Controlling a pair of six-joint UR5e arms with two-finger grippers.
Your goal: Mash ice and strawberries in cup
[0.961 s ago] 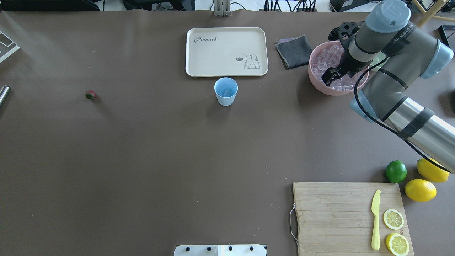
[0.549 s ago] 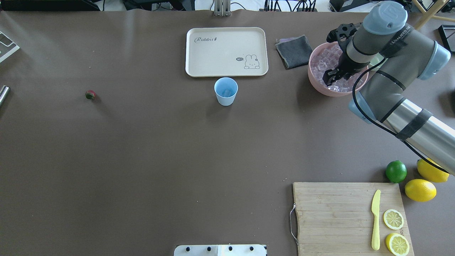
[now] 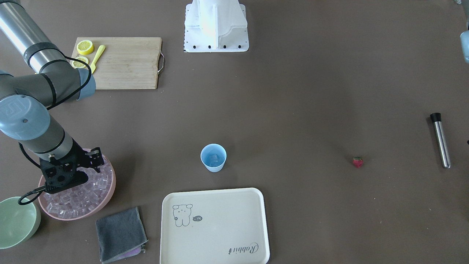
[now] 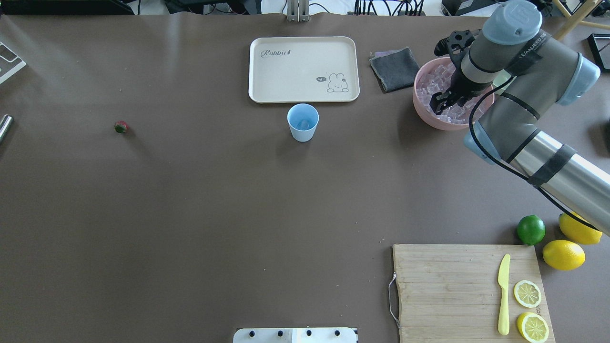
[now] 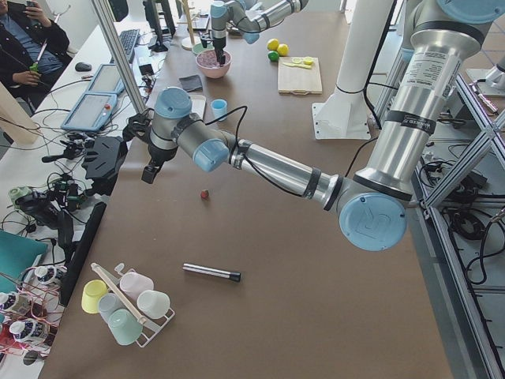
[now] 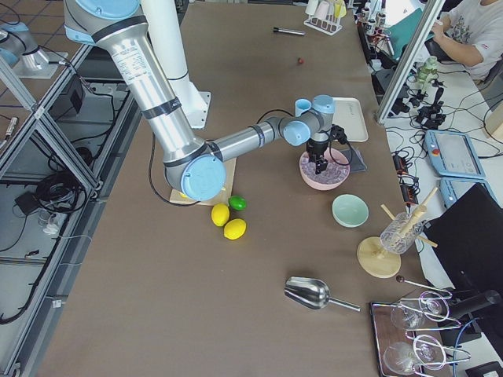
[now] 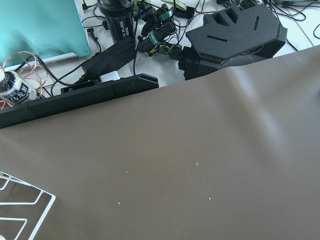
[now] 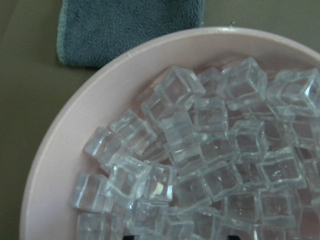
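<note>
Here the right tool [image 4: 441,103], jaws apart, hangs over clear glassy ice cubes [image 8: 200,165] in a pink bowl [image 4: 431,121] right of the small light-blue cup [image 4: 302,122], seemingly fetching ice: next, pinch one cube; the red strawberry [image 4: 121,126] lies far left.

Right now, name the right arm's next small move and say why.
Probably lower the right gripper straight down and close on one cube of ice. It hangs over the heaped pink bowl, jaws seemingly apart with nothing between them, and the cup seems to hold only about one cube so far.
</note>
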